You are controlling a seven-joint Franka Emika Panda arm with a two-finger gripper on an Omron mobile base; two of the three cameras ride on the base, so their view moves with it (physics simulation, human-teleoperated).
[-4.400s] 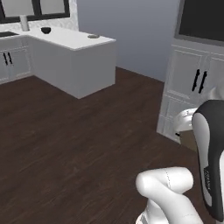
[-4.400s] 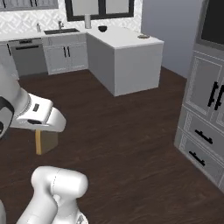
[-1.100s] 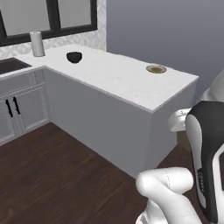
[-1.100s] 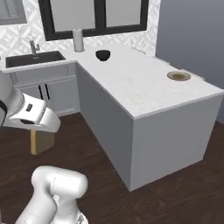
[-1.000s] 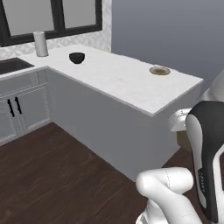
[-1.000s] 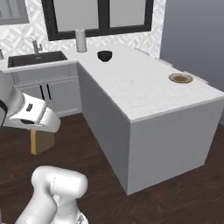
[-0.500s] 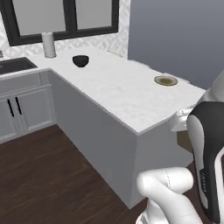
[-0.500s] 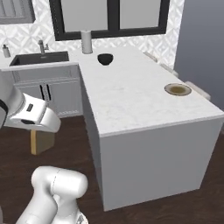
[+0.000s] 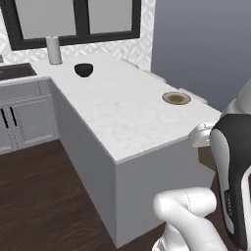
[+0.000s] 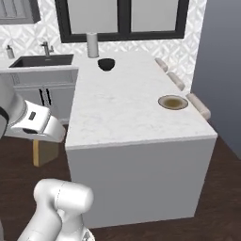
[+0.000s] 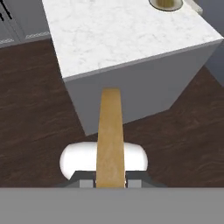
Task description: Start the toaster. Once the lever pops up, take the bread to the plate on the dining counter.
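My gripper (image 11: 110, 183) is shut on the bread (image 11: 110, 135), a golden-brown slice seen edge-on, standing straight out between the fingertips. In the right base view the bread (image 10: 44, 151) hangs below my white hand, left of the dining counter (image 10: 127, 113). The tan plate (image 10: 173, 102) with its darker centre lies near the counter's right edge; the plate (image 9: 176, 98) is beyond the near corner of the counter (image 9: 122, 117) and the plate (image 11: 166, 3) is at the top edge of the hand view. The bread is short of the counter (image 11: 122, 30), higher than its top. The toaster and the lever are out of view.
A dark bowl (image 10: 107, 64) and a grey cylinder (image 10: 92, 44) stand at the counter's far end by the window. A sink (image 10: 42, 60) with cabinets below lies to the left. Stools (image 10: 197, 106) line the counter's right side. Dark wood floor (image 11: 35, 122) surrounds the counter's near end.
The whole picture has shifted: the base has driven closer and round the counter's near end, so counter and plate look larger and nearer. The gripper stays shut on the bread.
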